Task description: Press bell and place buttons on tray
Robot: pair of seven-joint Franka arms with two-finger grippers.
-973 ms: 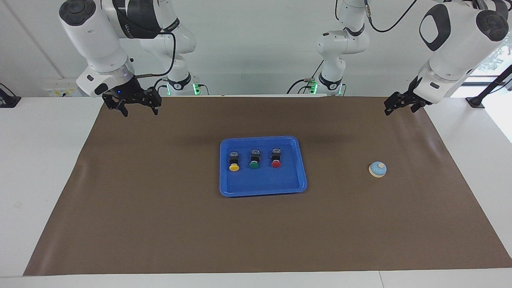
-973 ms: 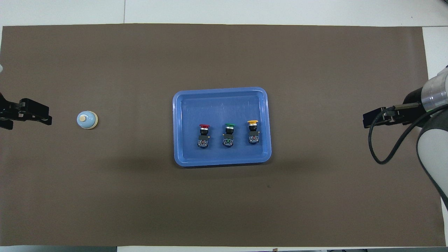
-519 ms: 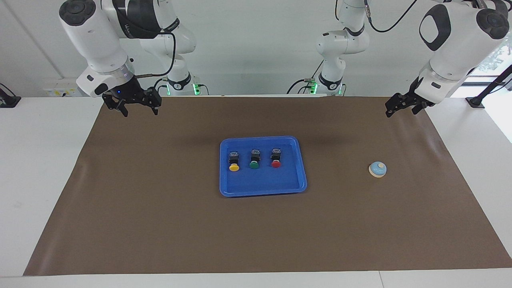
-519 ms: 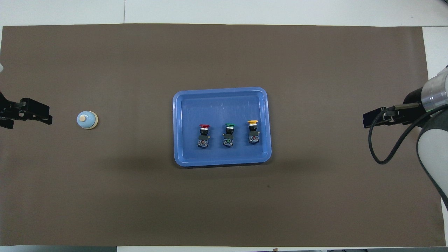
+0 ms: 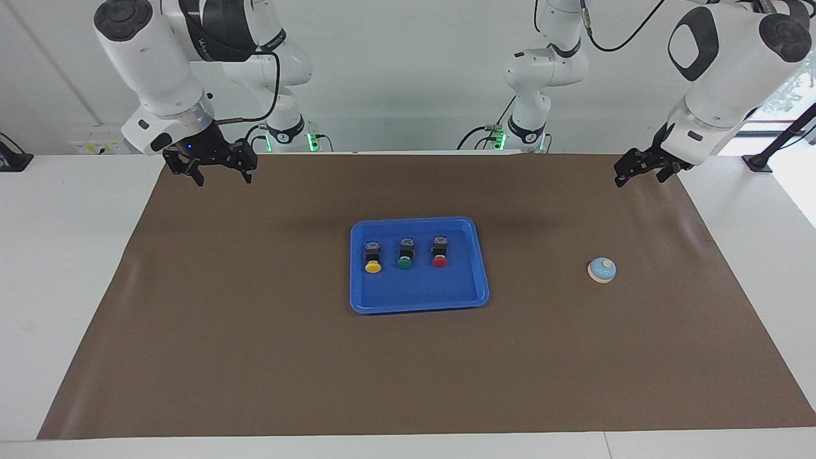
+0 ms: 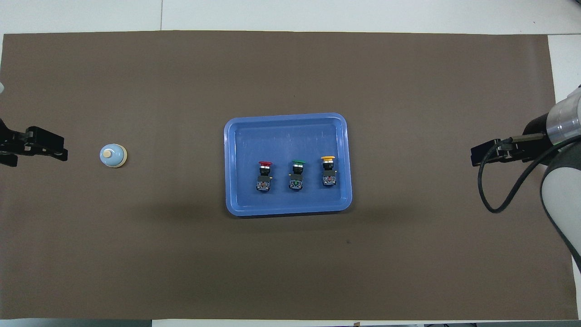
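The blue tray (image 5: pixel 414 290) (image 6: pixel 286 136) lies mid-mat. Three buttons lie in a row in it, caps pointing away from the robots: yellow (image 5: pixel 373 258) (image 6: pixel 328 171), green (image 5: pixel 405 254) (image 6: pixel 297 175) and red (image 5: pixel 439 252) (image 6: pixel 264 175). The bell (image 5: pixel 602 269) (image 6: pixel 113 156) stands on the mat toward the left arm's end. My left gripper (image 5: pixel 637 172) (image 6: pixel 41 152) hangs open and empty over the mat's edge at that end. My right gripper (image 5: pixel 223 177) (image 6: pixel 481 156) hangs open and empty over the mat's edge at the right arm's end.
A brown mat (image 5: pixel 255 331) covers most of the white table (image 5: pixel 57 268). A black cable (image 6: pixel 488 190) loops down from the right wrist. Both arm bases stand at the table's robot-side edge.
The left gripper has not moved. The tray, buttons, bell and right arm have not moved.
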